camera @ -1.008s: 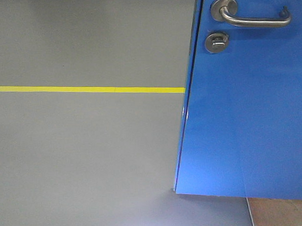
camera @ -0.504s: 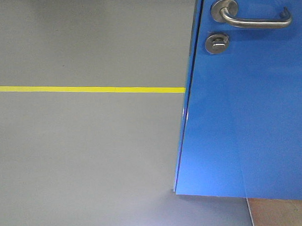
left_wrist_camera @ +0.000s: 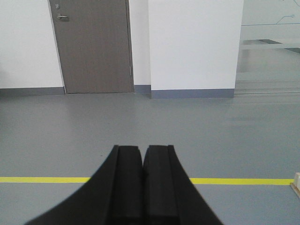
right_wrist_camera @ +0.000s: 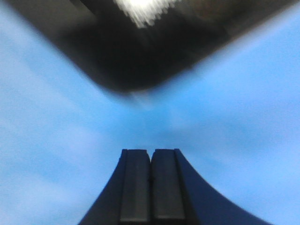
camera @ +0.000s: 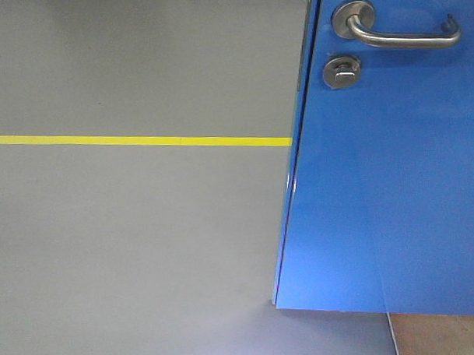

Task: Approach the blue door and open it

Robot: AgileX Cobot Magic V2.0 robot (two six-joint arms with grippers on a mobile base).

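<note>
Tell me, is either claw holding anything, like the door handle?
No. Both the left gripper and right gripper are shut on nothing; the lever handle is untouched.

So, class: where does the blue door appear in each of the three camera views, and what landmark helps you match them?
Front view: the blue door fills the right side, lever handle at top.
Left wrist view: not in it; a grey door stands far off.
Right wrist view: blurred blue surface fills the background, likely the door.
Shared landmark: the yellow floor line, front and left wrist views.
</note>
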